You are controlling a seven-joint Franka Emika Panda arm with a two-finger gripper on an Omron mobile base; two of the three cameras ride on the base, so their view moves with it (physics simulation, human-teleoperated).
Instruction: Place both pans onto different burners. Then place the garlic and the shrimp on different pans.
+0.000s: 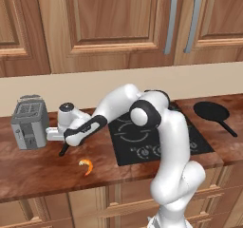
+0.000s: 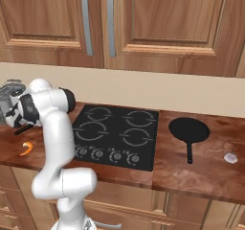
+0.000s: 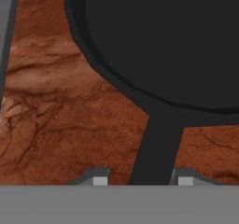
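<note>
Hand view: the hand (image 3: 140,181) is low over the bench (image 3: 51,120), its two tips on each side of a black pan's handle (image 3: 156,146). I cannot tell if it grips yet. Next job: squeeze, lift, and carry it to a burner (image 1: 130,131) at the frame's middle.

Warm wooden wall cabinets (image 1: 114,23) with long grey bar handles (image 1: 171,23) hang above a plain cream backsplash (image 2: 158,92). Below runs a reddish-brown stone counter (image 2: 191,171) with wooden drawers beneath, and a silver toaster (image 1: 29,122) at its left end
</note>
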